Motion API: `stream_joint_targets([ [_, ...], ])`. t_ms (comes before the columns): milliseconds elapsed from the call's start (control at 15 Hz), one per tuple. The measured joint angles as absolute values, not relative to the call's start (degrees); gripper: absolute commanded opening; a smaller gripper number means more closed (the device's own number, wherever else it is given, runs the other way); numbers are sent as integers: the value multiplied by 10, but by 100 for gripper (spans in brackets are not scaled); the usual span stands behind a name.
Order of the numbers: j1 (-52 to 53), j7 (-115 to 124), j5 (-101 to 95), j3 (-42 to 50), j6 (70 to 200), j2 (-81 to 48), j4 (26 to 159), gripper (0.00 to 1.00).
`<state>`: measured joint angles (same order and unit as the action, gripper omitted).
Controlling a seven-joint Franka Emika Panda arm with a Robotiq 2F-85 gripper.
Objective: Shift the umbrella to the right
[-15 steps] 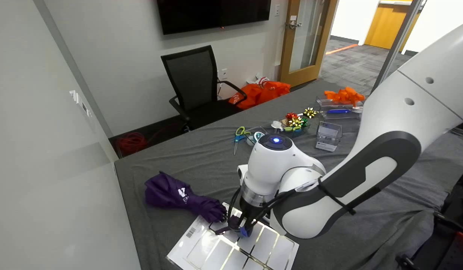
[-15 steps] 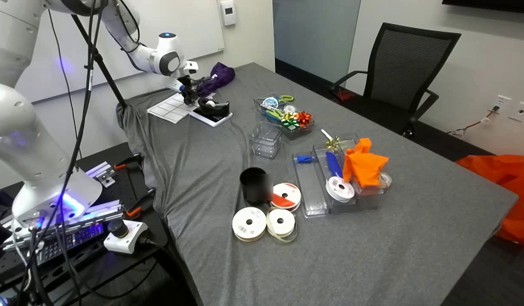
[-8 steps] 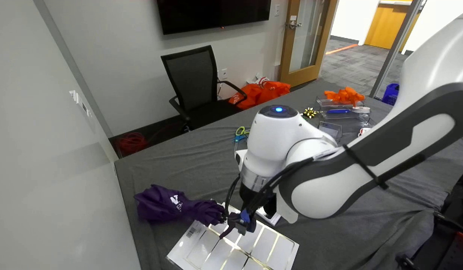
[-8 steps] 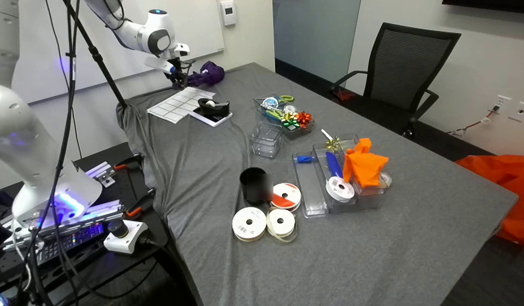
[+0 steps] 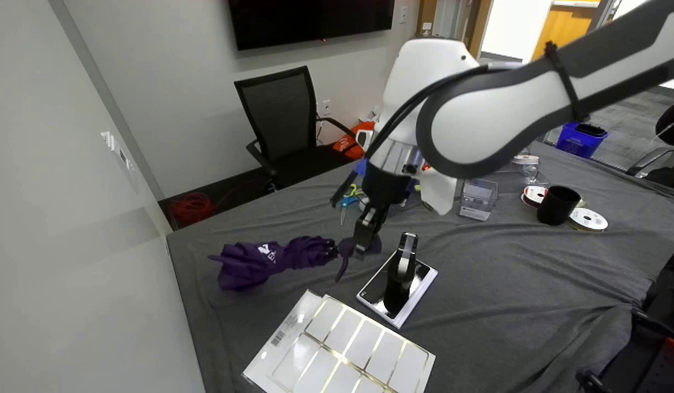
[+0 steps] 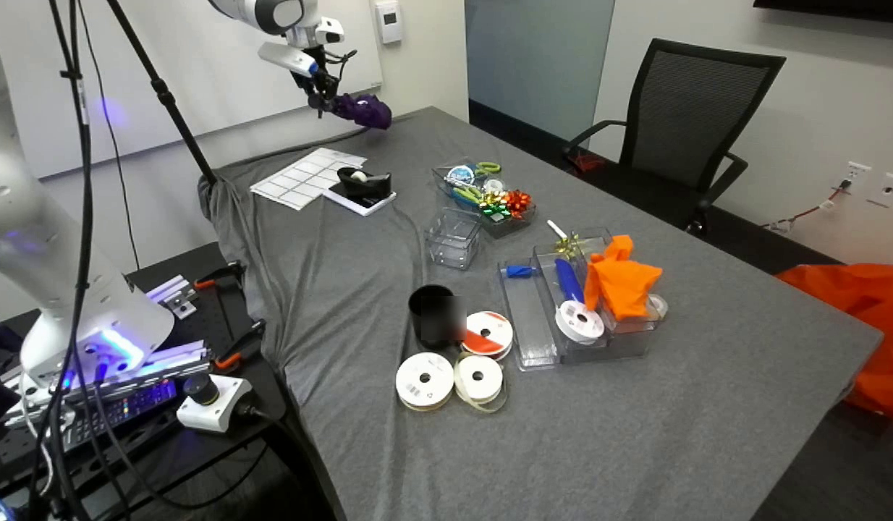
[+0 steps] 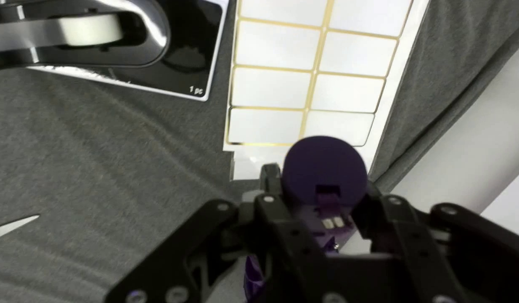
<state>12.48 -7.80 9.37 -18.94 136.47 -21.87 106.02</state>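
So, carry phase by the look of it: the gripper (image 7: 322, 185) is clenched on the furled purple umbrella (image 5: 301, 254) by its handle (image 7: 324, 164), pinching from both sides, the round end poking out past the grip in the wrist view. Canopy (image 5: 244, 267) stretches away from the gripper and a little lower than it; the handle end hangs above the gray tablecloth (image 6: 331, 268), though whether the far tip clears the cloth I can't tell. Picking up looks done, then; the sideways shift and the setting-down look to be what's left. Below the gripper, and near, sits a tape dispenser (image 5: 398, 284) on a black-and-white package (image 5: 376, 290), with gold-lined label sheets (image 5: 342, 349) close by, also lower than the grip. Next call, I'd say: a level sweep to the right, whose right the sentence leaves unsaid, high enough that what looks like a dangling strap (image 5: 341, 270) passes over that dispenser if the path runs its way. Then a slow lowering until the canopy lies supported, and only there a release. Held by one end, it could swivel in the grip, so easy does it.
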Motion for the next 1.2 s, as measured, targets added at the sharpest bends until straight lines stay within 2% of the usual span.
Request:
stream_joint_targets([
  [400, 100, -107, 83, -141, 1325, -229, 989, 16],
  [1200, 81, -108, 59, -92, 1329, -353, 853, 16],
])
